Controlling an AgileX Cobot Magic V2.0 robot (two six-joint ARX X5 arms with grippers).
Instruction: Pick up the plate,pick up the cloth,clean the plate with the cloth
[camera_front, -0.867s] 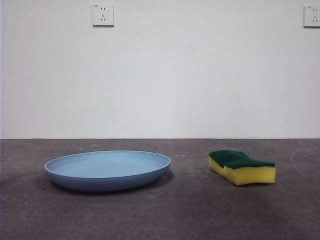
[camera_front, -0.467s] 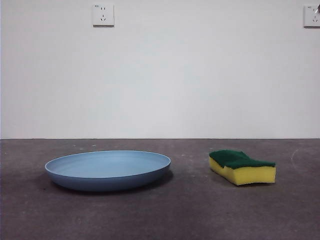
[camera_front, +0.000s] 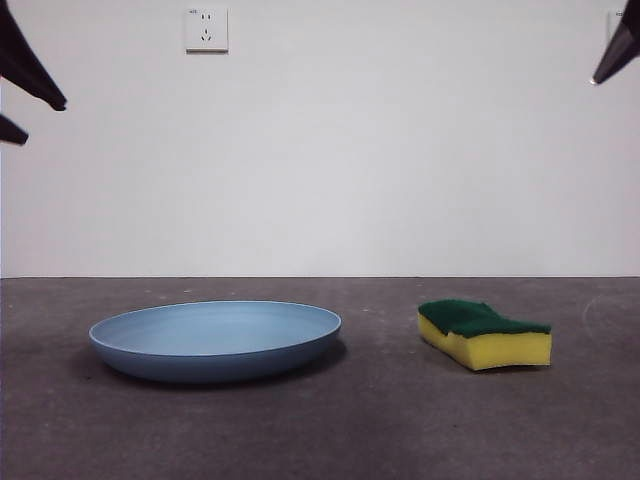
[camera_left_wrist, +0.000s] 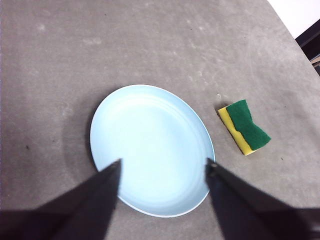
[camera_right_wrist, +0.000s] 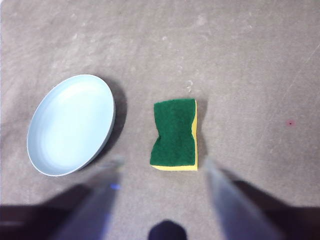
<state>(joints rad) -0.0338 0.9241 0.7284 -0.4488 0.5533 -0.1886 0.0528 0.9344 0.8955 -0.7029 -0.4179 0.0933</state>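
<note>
- Front view: the plate (camera_front: 215, 340), a wide, shallow, smooth light-blue plastic round, lies flat on the grey, mottled table (camera_front: 330, 430). Well apart to its side lies the sponge (camera_front: 484, 334), a yellow foam block, its rough dark-green layer facing up. Black gripper tips show at both top corners, high above the table.
- Left wrist view: the left gripper (camera_left_wrist: 162, 170) hangs above the plate, jaws spread wide, not touching it.
- Right wrist view: the right gripper (camera_right_wrist: 162, 167) hangs above the sponge, jaws wide apart. The sponge's long axis points away from the camera, its sides wavy and waisted; the plate lies beside it.
</note>
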